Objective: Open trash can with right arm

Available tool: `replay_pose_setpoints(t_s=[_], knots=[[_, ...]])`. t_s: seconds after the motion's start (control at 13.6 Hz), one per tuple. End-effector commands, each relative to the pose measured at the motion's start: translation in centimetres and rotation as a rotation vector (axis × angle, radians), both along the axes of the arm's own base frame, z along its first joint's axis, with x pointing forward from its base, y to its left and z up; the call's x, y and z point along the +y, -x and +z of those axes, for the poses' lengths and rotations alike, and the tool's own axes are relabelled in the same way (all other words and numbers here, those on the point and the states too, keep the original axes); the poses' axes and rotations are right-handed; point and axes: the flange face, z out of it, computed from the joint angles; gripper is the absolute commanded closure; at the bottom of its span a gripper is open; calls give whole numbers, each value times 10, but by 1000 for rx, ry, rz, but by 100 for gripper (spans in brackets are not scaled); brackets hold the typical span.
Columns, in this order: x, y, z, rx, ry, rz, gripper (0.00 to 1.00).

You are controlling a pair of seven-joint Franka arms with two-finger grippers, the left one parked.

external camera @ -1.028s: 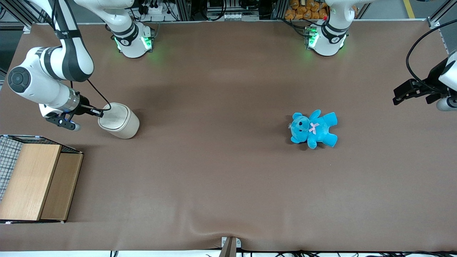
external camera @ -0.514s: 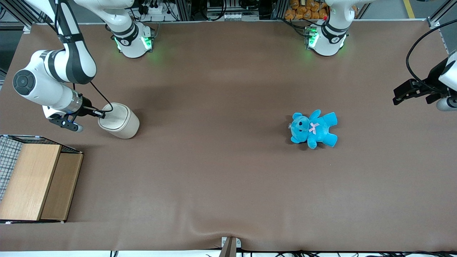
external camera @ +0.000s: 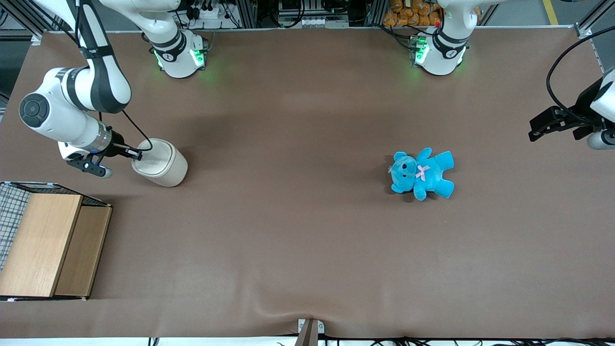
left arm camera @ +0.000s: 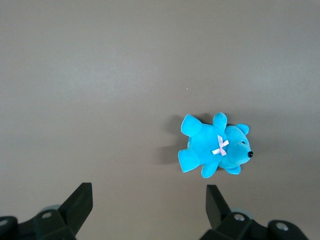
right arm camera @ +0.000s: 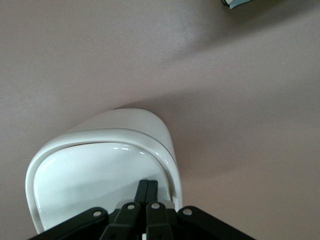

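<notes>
The trash can (external camera: 162, 165) is a small cream-white bin standing on the brown table toward the working arm's end. Its rounded-square lid (external camera: 152, 157) lies flat on the body. My right gripper (external camera: 138, 154) reaches in sideways, and its slim black fingers are pressed together with nothing between them. Their tips touch the lid's edge on the side away from the teddy. In the right wrist view the shut gripper (right arm camera: 148, 186) rests on the glossy lid (right arm camera: 95, 172) just inside its raised rim.
A wooden box (external camera: 48, 245) with a wire basket (external camera: 9, 211) beside it stands nearer the front camera than the can. A blue teddy (external camera: 422, 173) lies toward the parked arm's end, and it also shows in the left wrist view (left arm camera: 212, 147).
My right arm's wrist and elbow have shifted slightly toward the front camera and toward the can. The fingertips stay at the lid's edge. The can has not moved.
</notes>
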Motion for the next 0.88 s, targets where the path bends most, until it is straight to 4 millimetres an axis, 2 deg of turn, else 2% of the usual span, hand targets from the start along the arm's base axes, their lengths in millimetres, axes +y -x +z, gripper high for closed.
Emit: replay_pose_setpoints(t_s=[0.0, 0.29, 0.44, 0.59, 0.81], knots=[[-1, -3, 12, 40, -2, 20, 100], [1, -15, 35, 77, -7, 10, 100], [4, -17, 40, 84, -8, 6, 100], [15, -22, 59, 112, -5, -12, 100], [23, -36, 108, 142, -18, -5, 100]])
